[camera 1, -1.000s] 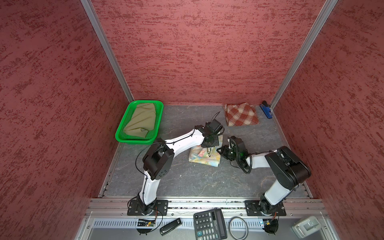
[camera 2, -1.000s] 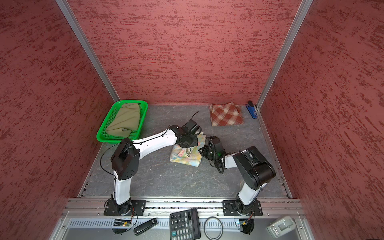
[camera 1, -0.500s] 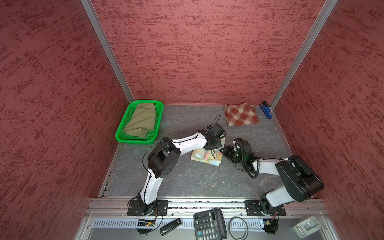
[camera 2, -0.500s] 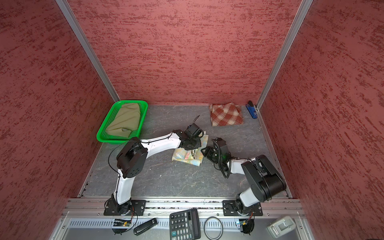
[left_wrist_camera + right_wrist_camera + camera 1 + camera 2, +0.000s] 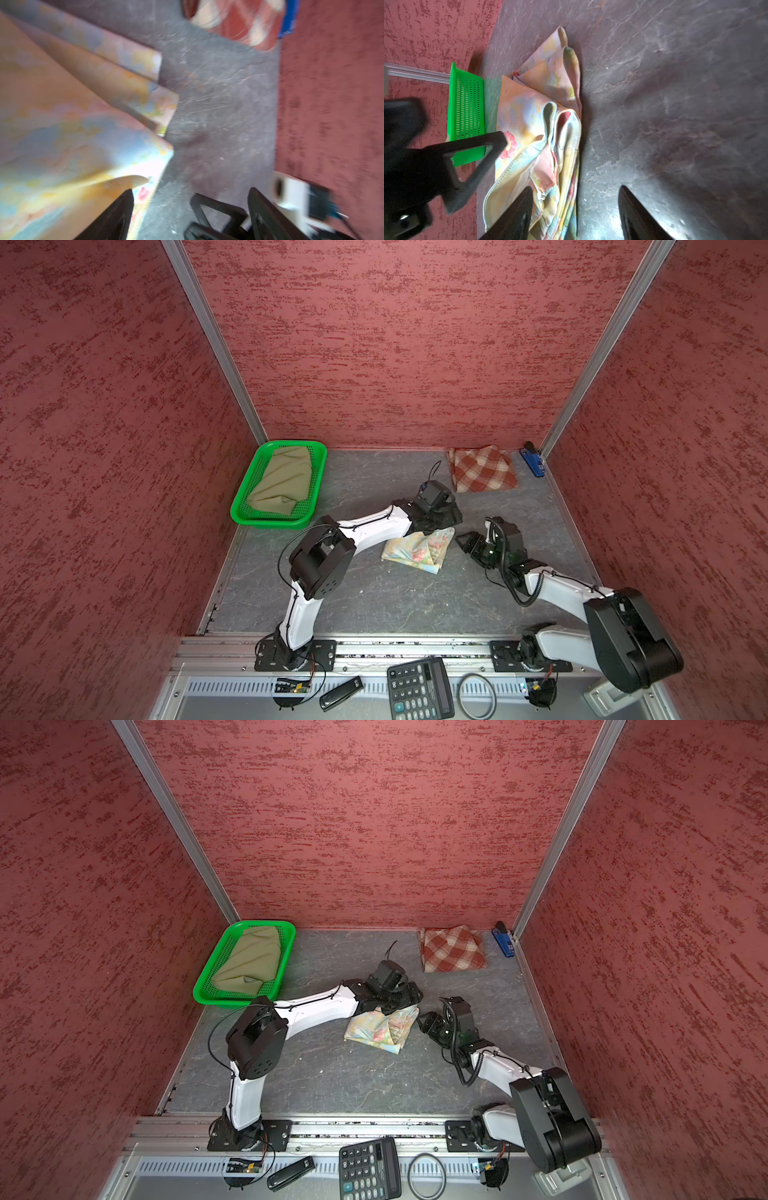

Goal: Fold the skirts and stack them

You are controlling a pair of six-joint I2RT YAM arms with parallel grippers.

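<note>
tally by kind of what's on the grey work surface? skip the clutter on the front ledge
Cloth skirts: 3 (red-brown and cream plaid skirt, pastel yellow-blue floral skirt, plain olive-khaki skirt)
Green plastic mesh basket, holding the olive one: 1
Small blue stapler: 1
Total: 5

1. Both arms have long white parts: the left arm [image 5: 370, 531] and the right arm [image 5: 561, 593].
2. Their big joints [image 5: 320, 564] are black and boxy.
3. Thin black cables [image 5: 523, 605] loop along them.
4. The fingers [image 5: 517, 216] are black and pointy.
5. Flat black base plates [image 5: 324, 655] have small screws.
</note>
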